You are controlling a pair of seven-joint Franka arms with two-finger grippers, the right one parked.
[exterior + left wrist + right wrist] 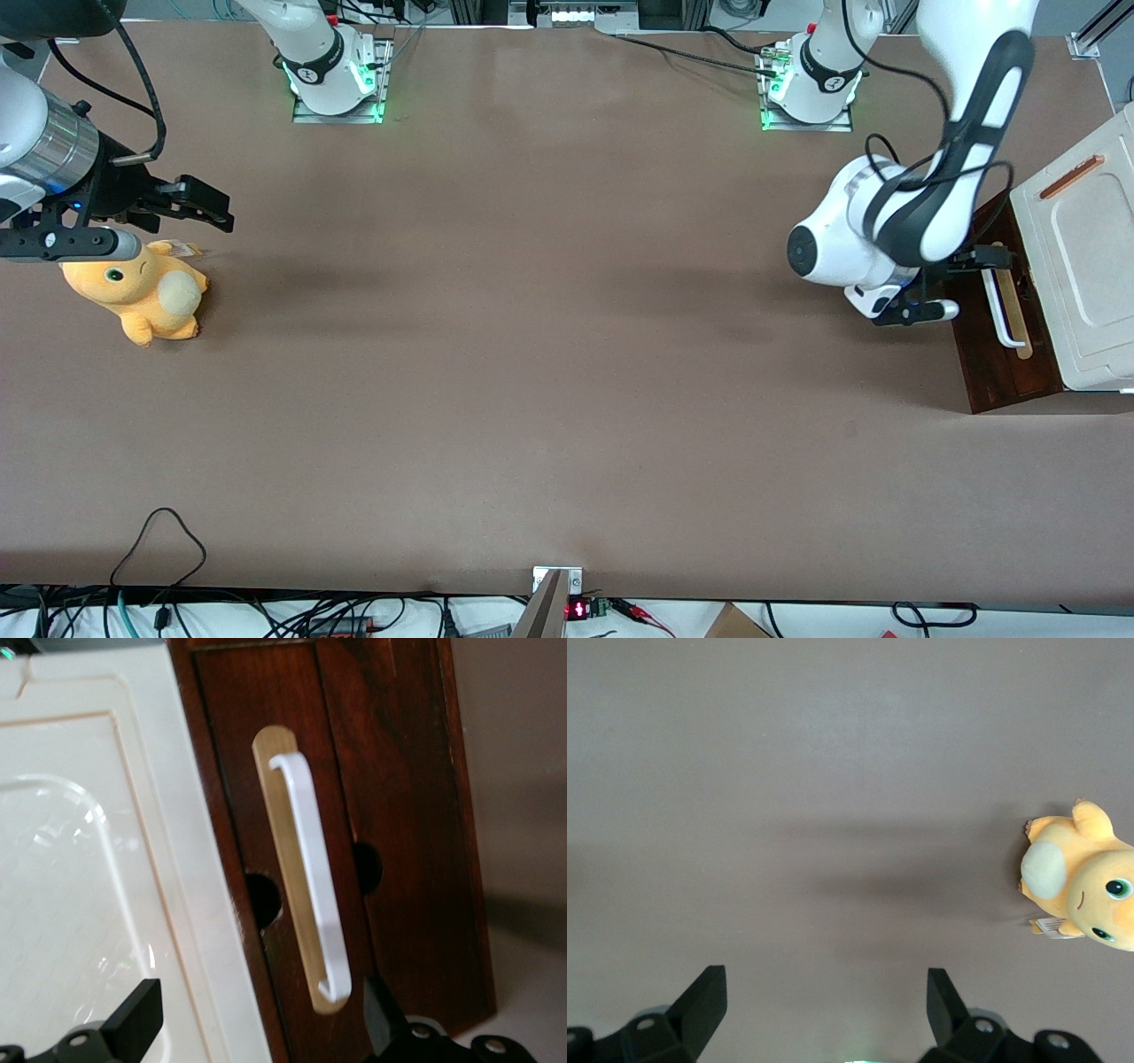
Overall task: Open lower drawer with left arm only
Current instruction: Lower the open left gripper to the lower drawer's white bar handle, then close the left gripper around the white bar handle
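No words, brand names or labels can be read on anything here. A small device [578, 609] at the table edge nearest the front camera shows a red lit display, possibly digits, but too small to make out

In the front view the left arm [921, 204] covers part of the lower drawer [992, 363] and the end of its handle [999, 310] farther from the camera. The pincer [970, 259] is mostly hidden under the wrist there. The wrist view cuts off the bases of its fingers [133, 1019], and the cabinet top [80, 877] runs out of frame. The drawer's inside cannot be seen.
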